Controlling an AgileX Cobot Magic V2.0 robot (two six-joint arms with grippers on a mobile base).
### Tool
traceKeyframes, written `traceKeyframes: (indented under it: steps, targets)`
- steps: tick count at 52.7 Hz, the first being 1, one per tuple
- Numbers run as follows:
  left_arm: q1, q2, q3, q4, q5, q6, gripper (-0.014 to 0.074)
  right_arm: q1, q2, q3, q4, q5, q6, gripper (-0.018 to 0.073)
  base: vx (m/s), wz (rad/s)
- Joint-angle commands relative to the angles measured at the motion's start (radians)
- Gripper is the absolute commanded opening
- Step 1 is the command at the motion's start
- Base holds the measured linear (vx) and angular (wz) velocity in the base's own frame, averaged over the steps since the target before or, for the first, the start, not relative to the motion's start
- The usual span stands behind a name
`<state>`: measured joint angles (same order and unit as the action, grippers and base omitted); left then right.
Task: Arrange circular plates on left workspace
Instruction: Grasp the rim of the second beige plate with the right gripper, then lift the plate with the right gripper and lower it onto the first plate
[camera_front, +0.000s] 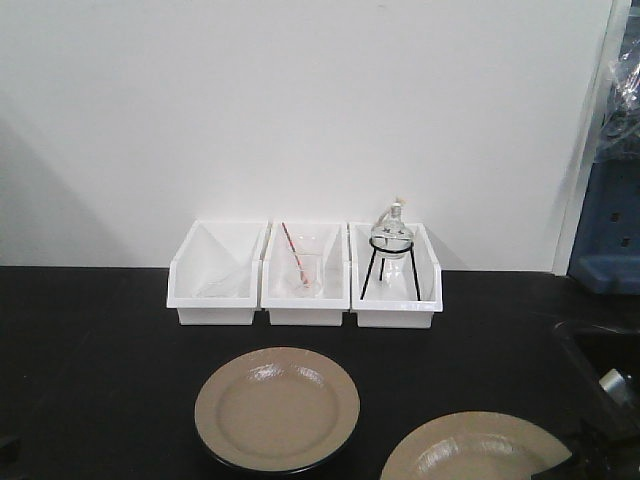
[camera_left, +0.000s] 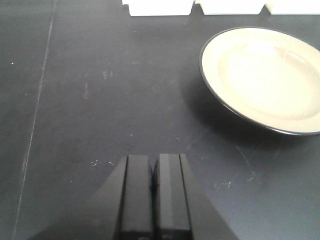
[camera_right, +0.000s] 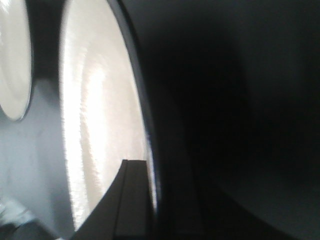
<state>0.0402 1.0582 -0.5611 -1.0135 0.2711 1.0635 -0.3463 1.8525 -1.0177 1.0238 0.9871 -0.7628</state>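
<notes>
Back of tabletop: three white bins in a row against the wall. The middle one holds a beaker with a red-and-white rod. The right one holds a round flask on a black tripod. Sink at the right edge.

Centre plate lies flat on the tabletop in front of the middle bin, nothing on it. Right plate sits nearer the camera and to the right, apart from the first, cut off by the bottom of the front view.

Left gripper: fingers pressed together, holding nothing, over bare tabletop, well to the left of the centre plate.

Right gripper: at the right plate's right rim. One finger lies over the glossy top just inside the rim. The other finger is lost in the dark beyond the rim, so I cannot tell whether the gripper is clamped on the plate.
</notes>
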Motion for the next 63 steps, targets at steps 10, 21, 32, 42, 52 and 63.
traceKeyframes:
  steps: [10,21,32,42,52,63]
  targets:
    - [0.002,-0.020,-0.027,-0.029,-0.024,0.016,-0.0003,0.000,-0.165,-0.114,0.254,0.053,0.031,-0.0006,0.00,0.00]
    - [0.002,-0.020,-0.027,-0.029,-0.024,0.017,-0.0003,0.074,-0.165,-0.174,0.476,0.049,0.033,-0.0006,0.00,0.00]
    - [0.002,-0.020,-0.027,-0.029,-0.027,0.017,-0.0003,0.279,-0.105,-0.246,0.532,-0.108,0.055,-0.0005,0.00,0.00]
    - [0.002,-0.020,-0.027,-0.029,-0.029,0.017,-0.0003,0.439,0.007,-0.344,0.533,-0.232,0.103,-0.0005,0.00,0.00]
    - [0.002,-0.020,-0.027,-0.029,-0.029,0.017,-0.0003,0.536,0.129,-0.449,0.542,-0.293,0.129,-0.0004,0.00,0.00]
    - [0.002,-0.020,-0.027,-0.030,-0.027,0.017,-0.0003,0.569,0.229,-0.528,0.555,-0.321,0.133,-0.0004,0.00,0.00]
